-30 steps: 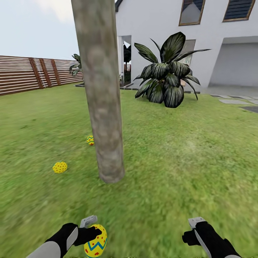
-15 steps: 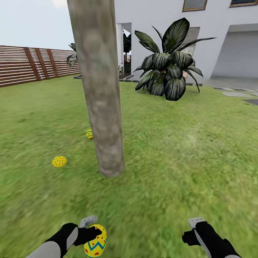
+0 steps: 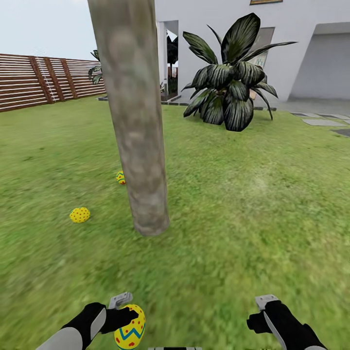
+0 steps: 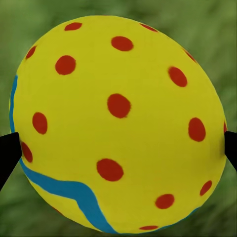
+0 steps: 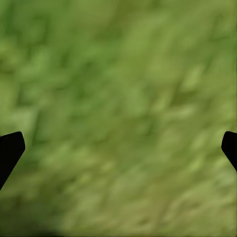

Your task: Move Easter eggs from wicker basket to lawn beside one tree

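The lawn spreads on all sides of the tree, whose grey-brown trunk stands upright in the grass; behind the tree is a white house, and a dark broad-leaved plant grows on the far side of the tree, toward the house; a brown slatted fence runs along the far edge of the grass, well apart from the tree; two eggs lie on the grass near the tree foot, a dotted egg a little away from the trunk, a half-hidden egg just beside it; a third egg is on the near side of the tree, off the ground, clamped in the left gripper, with a dark fingertip against each side of it; the right gripper hangs over bare grass nearer than the tree, its fingertips wide apart, with nothing between them
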Robot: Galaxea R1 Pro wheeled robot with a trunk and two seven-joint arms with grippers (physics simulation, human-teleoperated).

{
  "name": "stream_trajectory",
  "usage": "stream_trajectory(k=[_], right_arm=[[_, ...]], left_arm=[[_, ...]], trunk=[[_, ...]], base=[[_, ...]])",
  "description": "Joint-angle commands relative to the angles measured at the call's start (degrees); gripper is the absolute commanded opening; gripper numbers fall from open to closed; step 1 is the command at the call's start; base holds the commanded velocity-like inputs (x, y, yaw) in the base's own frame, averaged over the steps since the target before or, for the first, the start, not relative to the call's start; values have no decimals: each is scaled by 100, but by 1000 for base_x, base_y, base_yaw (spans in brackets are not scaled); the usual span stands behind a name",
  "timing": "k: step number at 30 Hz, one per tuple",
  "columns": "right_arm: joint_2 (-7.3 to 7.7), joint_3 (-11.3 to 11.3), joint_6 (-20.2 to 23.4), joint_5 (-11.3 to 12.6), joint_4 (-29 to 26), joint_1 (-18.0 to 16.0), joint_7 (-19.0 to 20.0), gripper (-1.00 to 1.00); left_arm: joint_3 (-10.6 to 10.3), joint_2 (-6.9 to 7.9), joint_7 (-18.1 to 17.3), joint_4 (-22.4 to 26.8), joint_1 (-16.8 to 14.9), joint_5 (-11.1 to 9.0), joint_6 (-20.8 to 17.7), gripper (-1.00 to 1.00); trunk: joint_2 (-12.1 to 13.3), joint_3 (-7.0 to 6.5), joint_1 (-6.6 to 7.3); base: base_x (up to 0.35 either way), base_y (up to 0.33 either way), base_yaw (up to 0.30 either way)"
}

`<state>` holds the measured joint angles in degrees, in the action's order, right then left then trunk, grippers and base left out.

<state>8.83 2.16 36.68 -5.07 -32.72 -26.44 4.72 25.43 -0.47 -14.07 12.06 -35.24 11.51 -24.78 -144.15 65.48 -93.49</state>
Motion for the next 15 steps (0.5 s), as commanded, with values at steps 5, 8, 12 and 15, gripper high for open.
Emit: stream_trajectory(k=[5,8,12,15], right_arm=[[5,21,28,-54,-7,-1,43,100],[5,21,29,-55,-6,-1,42,100],[10,21,25,-51,-10,-1,45,100],[7,21,30,-49,-11,-1,47,100]], left_arm=[[50,-6,-37,16,0,53,-36,-100],[50,-6,-42,16,0,53,-36,-100],[51,93,-59,137,0,64,-47,-100],[48,512,-121,649,0,55,-216,-100]], trunk=[[-2,6,1],[-2,6,1],[-2,6,1],[-2,6,1]], base=[[0,0,0],[0,0,0],[0,0,0],[0,0,0]])
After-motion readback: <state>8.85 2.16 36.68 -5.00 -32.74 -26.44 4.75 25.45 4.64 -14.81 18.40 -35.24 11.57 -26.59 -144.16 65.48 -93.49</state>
